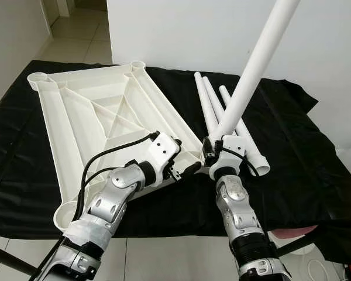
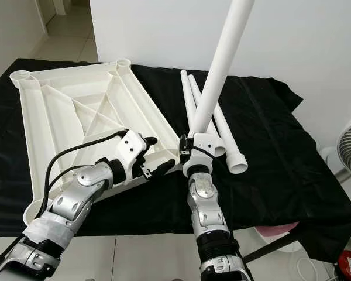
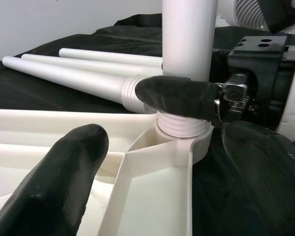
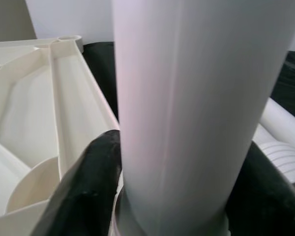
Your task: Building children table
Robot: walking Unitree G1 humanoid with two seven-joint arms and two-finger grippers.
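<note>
Black cloth (image 1: 292, 146) covers the work surface, and on its left half lies the white ribbed plastic tabletop (image 1: 99, 111), underside up, with round leg sockets at its corners. The robot's left arm reaches in from the lower left, elbow bent, its forearm angled up and to the right across the tabletop's near edge. The left gripper (image 1: 184, 170) sits at the near right corner of the tabletop with its two black fingers spread apart, one on the inner and one on the outer side of the rim, holding nothing. From the left wrist view, one of those fingers (image 3: 54, 187) hovers over the inner ribs, just beside the corner socket (image 3: 187, 142).

The long white plastic table leg (image 1: 254, 64) stands in that socket, its threaded end entering the collar and its shaft leaning up and to the right. The right arm rises nearly straight from the bottom edge, wrist vertical, and the right gripper (image 1: 219, 153) is clamped on the leg's lower end, a black finger (image 4: 83, 187) on each side of the tube. How deep the thread sits is hard to judge.

Farther right, three spare white table legs (image 1: 222, 111) lie side by side on the cloth, just behind the upright one.
</note>
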